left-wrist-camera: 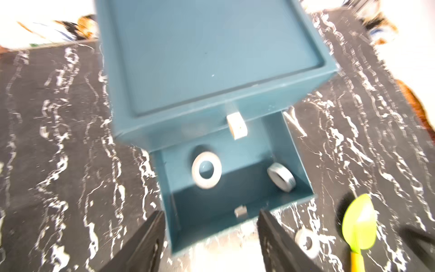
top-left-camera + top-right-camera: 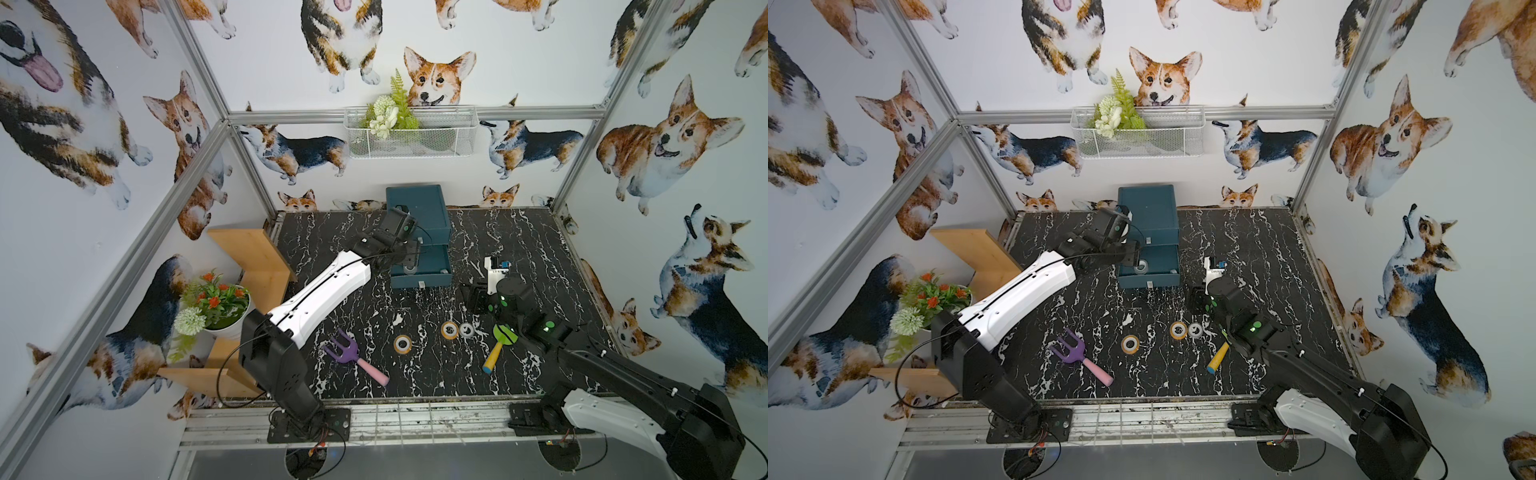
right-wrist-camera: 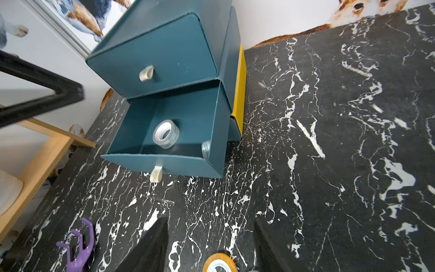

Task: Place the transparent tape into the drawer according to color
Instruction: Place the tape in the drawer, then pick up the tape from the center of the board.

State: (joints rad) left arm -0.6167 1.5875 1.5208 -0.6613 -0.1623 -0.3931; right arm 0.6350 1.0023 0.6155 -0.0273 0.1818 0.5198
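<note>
The teal drawer unit [image 2: 417, 212] has its lower drawer [image 1: 235, 226] pulled out. Two clear tape rolls [image 1: 206, 170] [image 1: 281, 177] lie inside it, also seen in the right wrist view [image 3: 166, 134]. My left gripper [image 1: 210, 219] hangs open and empty just above the drawer's front [image 2: 409, 259]. On the table lie two orange rolls [image 2: 402, 344] [image 2: 449, 330] and one clear roll [image 2: 466, 330]. My right gripper [image 3: 211, 226] is open and empty above the table [image 2: 473, 297], with an orange roll [image 3: 220, 263] just below its fingers.
A purple toy rake [image 2: 347, 353] lies front left and a green toy trowel [image 2: 503, 334] under the right arm. A wooden shelf [image 2: 253, 253] with a flower pot [image 2: 220, 307] stands at the left edge. A wire basket [image 2: 409, 133] hangs on the back wall.
</note>
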